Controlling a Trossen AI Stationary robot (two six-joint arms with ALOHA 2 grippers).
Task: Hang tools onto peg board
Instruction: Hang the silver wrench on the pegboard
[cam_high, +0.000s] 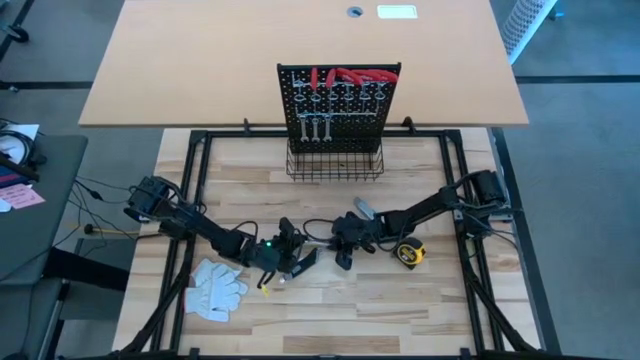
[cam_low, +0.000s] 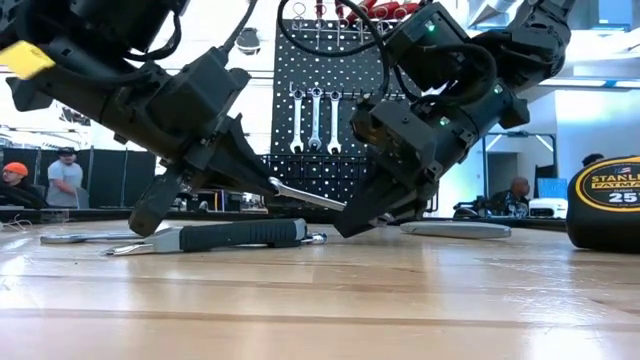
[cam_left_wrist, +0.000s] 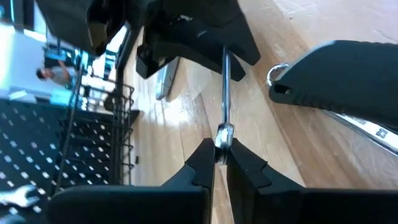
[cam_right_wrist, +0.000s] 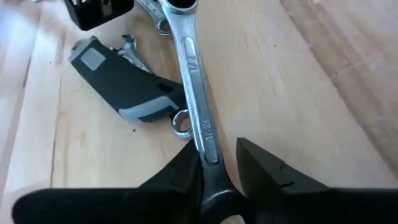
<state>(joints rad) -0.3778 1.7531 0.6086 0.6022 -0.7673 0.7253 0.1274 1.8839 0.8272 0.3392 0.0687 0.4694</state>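
The wrench (cam_right_wrist: 200, 118) is hanging in the air between the two grippers, well in front of the peg board (cam_high: 338, 105) and just above the desk (cam_high: 420, 310), apparently in the middle of a handover. The left gripper (cam_left_wrist: 222, 155) is pinching one end with its fingers closed tight on the thin metal, so the shaft is running straight out toward the other arm. The right gripper (cam_right_wrist: 219, 163) is straddling the opposite end of the shaft; its fingers are lying close along both sides, but I cannot tell whether they are already clamping or only closing in. Holding the tool by both tips is probably meant to let one arm take over at an angle that leaves the ring end free for a hook. In the low view the wrench is sloping gently down from the left gripper toward the right one, clear of the wood. Below it, on the desk in front of the peg board, the black-handled utility knife (cam_low: 235, 234) is lying flat, untouched. The tape measure (cam_high: 407, 253) is sitting beside the right arm, and the white gloves (cam_high: 215, 287) are lying farthest from the peg board. Three wrenches (cam_high: 315, 127) and the red-handled pliers (cam_high: 350, 76) are already hanging on the peg board's hooks.
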